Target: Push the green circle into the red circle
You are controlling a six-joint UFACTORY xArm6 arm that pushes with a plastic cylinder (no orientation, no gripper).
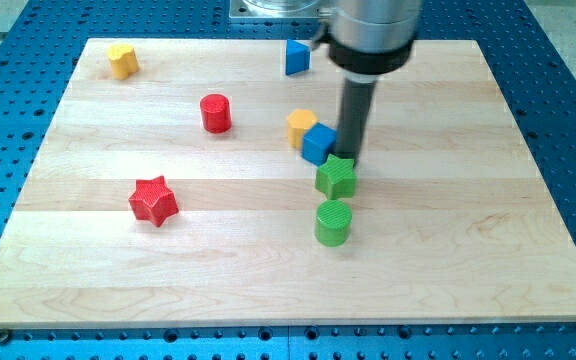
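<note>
The green circle (333, 222) stands low in the middle of the wooden board (488, 200). The red circle (215, 113) stands up and to the left of it, well apart. My tip (351, 158) is at the end of the dark rod, just behind the green star (336, 177) and to the right of the blue cube (318, 143). The tip is above the green circle in the view, with the green star between them.
A yellow block (301, 127) touches the blue cube's upper left. A red star (153, 200) lies at the left. A yellow block (122, 60) is at the top left. A blue block (297, 56) is at the top middle.
</note>
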